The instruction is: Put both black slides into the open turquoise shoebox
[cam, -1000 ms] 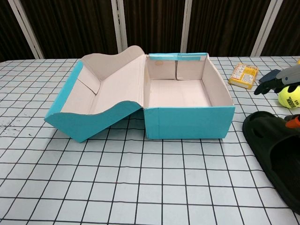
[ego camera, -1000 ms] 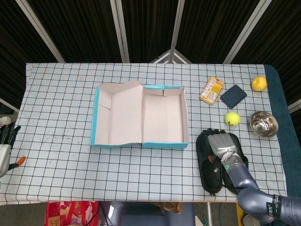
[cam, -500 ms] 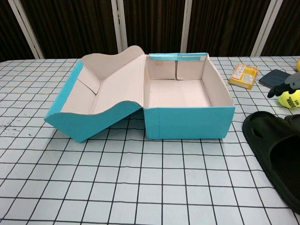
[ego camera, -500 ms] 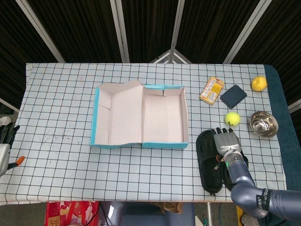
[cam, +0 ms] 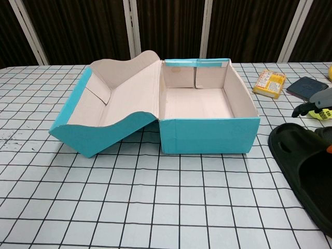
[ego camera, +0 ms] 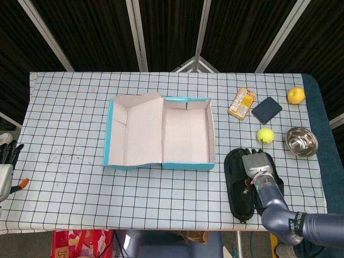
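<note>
In the head view the open turquoise shoebox (ego camera: 160, 133) sits mid-table on the checked tablecloth (ego camera: 70, 118), its lid folded out to the left and the inside bare. The two black slides (ego camera: 241, 183) lie side by side at the front right, near the table edge and just right of the box's front corner. The right hand (ego camera: 258, 166) lies flat over the slides, fingers stretched forward and side by side; whether they clamp anything cannot be told. The left hand (ego camera: 5, 164) shows only at the far left edge, off the table, and its fingers cannot be judged. Behind the slides are a tennis ball (ego camera: 264, 135), a steel bowl (ego camera: 300, 141), a yellow snack packet (ego camera: 242, 103), a dark blue pouch (ego camera: 266, 109) and a lemon (ego camera: 295, 95)

In the chest view the shoebox (cam: 207, 129) stands centre, one slide (cam: 306, 166) at the right edge, and the right hand's fingertips (cam: 311, 106) hover above it
</note>
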Tool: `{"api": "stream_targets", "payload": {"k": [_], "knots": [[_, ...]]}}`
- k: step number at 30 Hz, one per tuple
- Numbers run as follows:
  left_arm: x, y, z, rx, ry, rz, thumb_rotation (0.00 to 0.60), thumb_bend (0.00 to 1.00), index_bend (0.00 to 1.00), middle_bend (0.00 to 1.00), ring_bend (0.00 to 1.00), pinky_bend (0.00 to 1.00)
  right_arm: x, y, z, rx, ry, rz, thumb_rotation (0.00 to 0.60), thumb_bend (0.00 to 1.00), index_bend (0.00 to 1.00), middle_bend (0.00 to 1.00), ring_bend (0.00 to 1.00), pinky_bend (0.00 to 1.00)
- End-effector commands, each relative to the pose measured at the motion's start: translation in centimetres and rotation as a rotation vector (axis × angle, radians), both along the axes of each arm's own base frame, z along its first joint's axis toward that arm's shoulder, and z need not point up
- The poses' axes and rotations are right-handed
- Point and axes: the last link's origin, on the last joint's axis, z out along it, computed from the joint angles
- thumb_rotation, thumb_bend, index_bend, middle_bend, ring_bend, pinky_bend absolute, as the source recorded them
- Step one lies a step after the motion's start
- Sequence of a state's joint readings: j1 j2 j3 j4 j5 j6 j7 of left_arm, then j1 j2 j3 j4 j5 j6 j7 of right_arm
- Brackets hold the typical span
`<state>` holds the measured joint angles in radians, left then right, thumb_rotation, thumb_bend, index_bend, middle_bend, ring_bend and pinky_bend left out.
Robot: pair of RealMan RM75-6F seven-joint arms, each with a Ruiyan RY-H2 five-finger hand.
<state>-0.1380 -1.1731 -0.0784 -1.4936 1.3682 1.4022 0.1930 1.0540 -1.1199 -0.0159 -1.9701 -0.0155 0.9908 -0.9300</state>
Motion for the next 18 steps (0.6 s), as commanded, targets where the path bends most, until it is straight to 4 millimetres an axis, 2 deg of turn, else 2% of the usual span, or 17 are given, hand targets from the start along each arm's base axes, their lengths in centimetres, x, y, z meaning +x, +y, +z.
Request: {"api": "stream_targets", "payload": {"k": [1,6,15,18], "knots": [[0.0,0.0,0.0,-0.001,0.003,0.000,0.600,0.28,0.10,0.00,0.00,0.09,-0.2,-0.3,-0.5,0.006,-0.010,0.004,0.600,0.31,0.00,0.05,0.07,0.06],[0.0,0.1,-0.1,0.001,0.008,0.002,0.600,0.28,0.10,0.00,0.00,0.09,-0.8,-0.7,-1.3,0.024,-0.018,0.001,0.600,0.31,0.00,0.08,0.07,0.06],[0.0,0.2,-0.3,-0.003,0.016,0.007,0.600,0.28,0.10,0.00,0.00,0.09,-1.1,-1.2,-2.0,0.049,-0.034,-0.001,0.600,0.31,0.00,0.19,0.09,0.05],[0.0,0.2,-0.3,-0.002,0.016,0.008,0.600,0.28,0.10,0.00,0.00,0.09,-1.1,-1.4,-2.1,0.050,-0.036,-0.001,0.600,0.31,0.07,0.24,0.13,0.05]]}}
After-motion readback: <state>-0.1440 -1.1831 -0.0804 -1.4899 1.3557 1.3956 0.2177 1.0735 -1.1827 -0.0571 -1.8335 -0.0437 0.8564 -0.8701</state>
